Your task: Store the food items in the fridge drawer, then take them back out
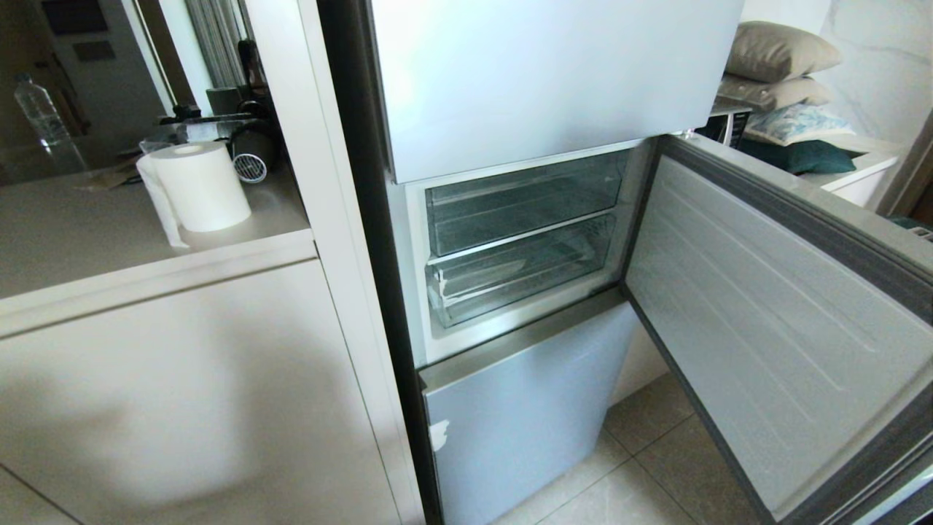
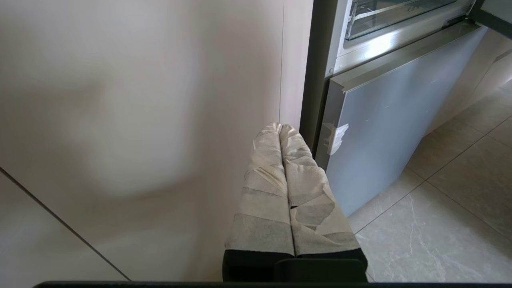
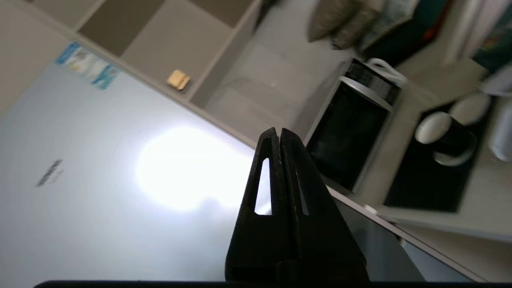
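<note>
Two clear drawers sit shut behind the open fridge door (image 1: 765, 306); the fridge drawer (image 1: 521, 273) is the lower, taped one; no food visible; right gripper (image 3: 280, 134) and left gripper (image 2: 281, 128) are closed, empty — hook that lip squarely

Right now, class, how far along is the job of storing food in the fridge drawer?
Done: the fridge door is open, showing two clear drawers; the lower fridge drawer is pushed in. In hand: nothing; the left hand and right hand are shut and empty. Left: no food is in view, so storing and retrieving remain.
</note>
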Controlling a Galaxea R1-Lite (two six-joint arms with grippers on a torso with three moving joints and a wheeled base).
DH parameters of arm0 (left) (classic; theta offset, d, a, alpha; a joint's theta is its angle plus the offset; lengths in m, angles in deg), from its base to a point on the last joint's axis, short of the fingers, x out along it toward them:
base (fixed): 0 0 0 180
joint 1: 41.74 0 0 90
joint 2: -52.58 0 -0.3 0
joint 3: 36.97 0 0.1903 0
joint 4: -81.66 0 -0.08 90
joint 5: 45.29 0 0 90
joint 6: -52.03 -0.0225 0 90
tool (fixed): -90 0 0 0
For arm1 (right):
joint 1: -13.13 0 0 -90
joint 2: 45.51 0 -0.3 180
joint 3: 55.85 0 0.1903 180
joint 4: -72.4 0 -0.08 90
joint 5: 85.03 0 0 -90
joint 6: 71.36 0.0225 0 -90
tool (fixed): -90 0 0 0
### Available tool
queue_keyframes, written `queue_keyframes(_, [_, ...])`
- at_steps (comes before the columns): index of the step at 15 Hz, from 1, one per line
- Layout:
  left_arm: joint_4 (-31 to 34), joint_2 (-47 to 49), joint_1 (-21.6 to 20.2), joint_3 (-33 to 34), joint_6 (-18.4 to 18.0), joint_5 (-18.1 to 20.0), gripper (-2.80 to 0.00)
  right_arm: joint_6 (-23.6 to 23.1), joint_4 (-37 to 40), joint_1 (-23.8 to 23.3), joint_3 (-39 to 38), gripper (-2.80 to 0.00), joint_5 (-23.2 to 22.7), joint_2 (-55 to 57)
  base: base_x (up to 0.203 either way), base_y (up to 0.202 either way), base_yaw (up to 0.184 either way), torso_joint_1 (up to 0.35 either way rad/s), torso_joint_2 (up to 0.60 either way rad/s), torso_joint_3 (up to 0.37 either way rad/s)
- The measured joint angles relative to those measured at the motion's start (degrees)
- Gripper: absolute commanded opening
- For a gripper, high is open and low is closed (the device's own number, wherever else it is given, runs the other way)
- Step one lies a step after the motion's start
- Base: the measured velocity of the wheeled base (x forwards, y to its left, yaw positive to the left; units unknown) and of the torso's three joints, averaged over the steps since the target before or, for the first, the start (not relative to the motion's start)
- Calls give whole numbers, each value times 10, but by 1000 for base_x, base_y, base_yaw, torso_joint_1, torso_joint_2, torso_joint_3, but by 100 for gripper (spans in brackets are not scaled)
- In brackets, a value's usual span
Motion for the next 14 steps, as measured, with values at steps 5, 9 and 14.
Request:
queue_keyframes(5, [0, 0, 0, 0, 0, 0, -280, -276, 181, 201, -152, -280, 200, -16, 0, 0, 0, 0, 0, 0])
queue_keyframes(9, [0, 0, 0, 0, 0, 0, -280, -417, 266, 523, -228, -280, 422, -36, 0, 0, 0, 0, 0, 0])
queue_keyframes(14, [0, 0, 0, 0, 0, 0, -280, -501, 290, 853, -255, -280, 610, -22, 0, 0, 0, 0, 0, 0])
